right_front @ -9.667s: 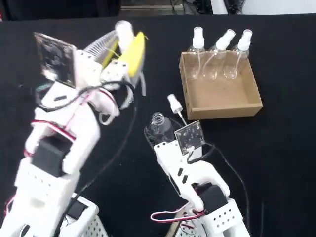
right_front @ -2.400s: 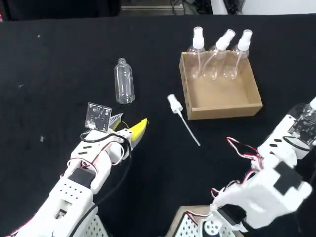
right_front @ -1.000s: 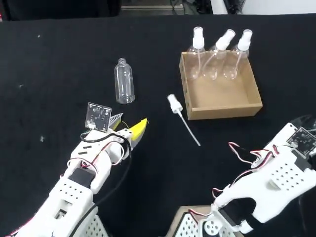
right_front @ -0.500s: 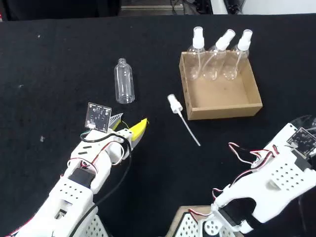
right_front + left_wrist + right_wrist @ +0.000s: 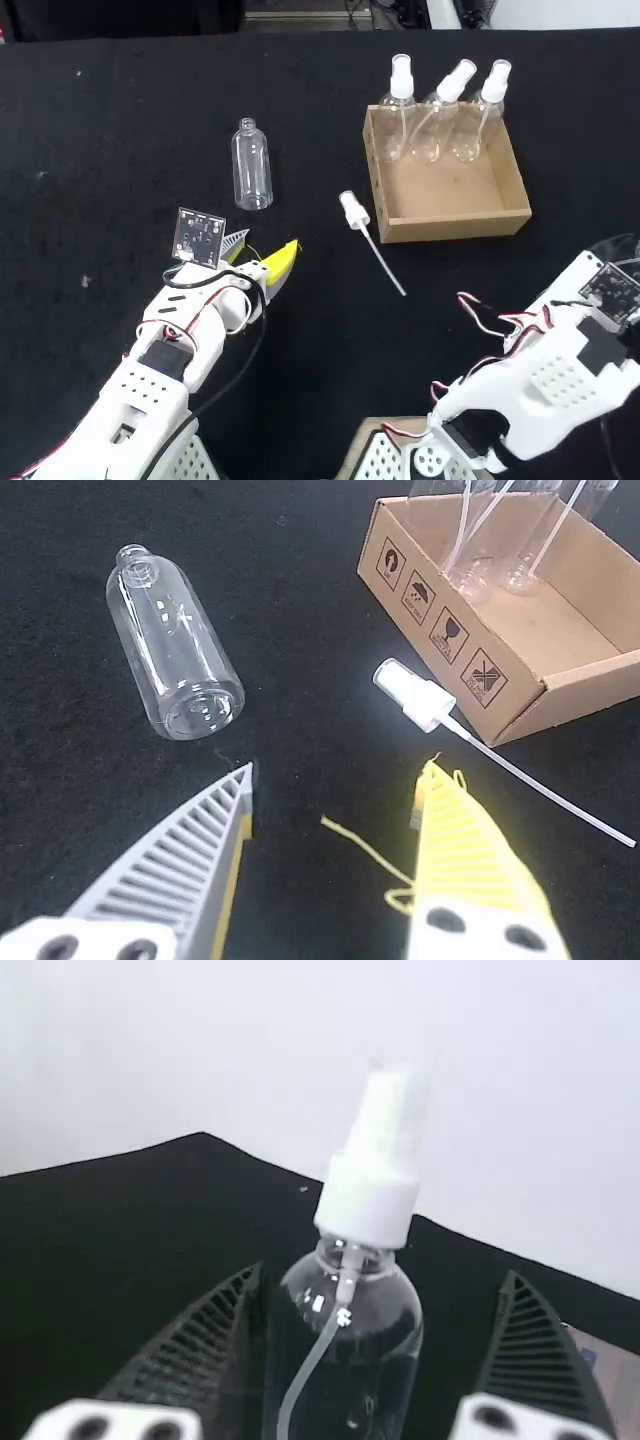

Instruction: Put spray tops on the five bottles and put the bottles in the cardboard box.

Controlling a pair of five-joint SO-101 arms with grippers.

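A clear bottle (image 5: 252, 165) without a top lies on the black table; it also appears in the left wrist view as bottle (image 5: 175, 645). A loose spray top (image 5: 353, 211) with its long tube lies beside the cardboard box (image 5: 455, 222), seen closer as spray top (image 5: 410, 692). Three topped bottles (image 5: 436, 110) lean at the box's far end. My left gripper (image 5: 260, 252) rests open short of the lying bottle, nothing between its fingers. At the table's right edge my right gripper (image 5: 385, 1275) stands open around an upright topped bottle (image 5: 345, 1330); one finger is at its side, the other stands apart.
The near half of the box floor (image 5: 600, 590) is bare. Black table surface stretches between the lying bottle and the box. The right arm's white body (image 5: 545, 385) sits at the front right corner, the left arm's body (image 5: 150, 380) at the front left.
The right arm has moved across to the table's right edge. The left arm has come down; the spray top and box have not moved.
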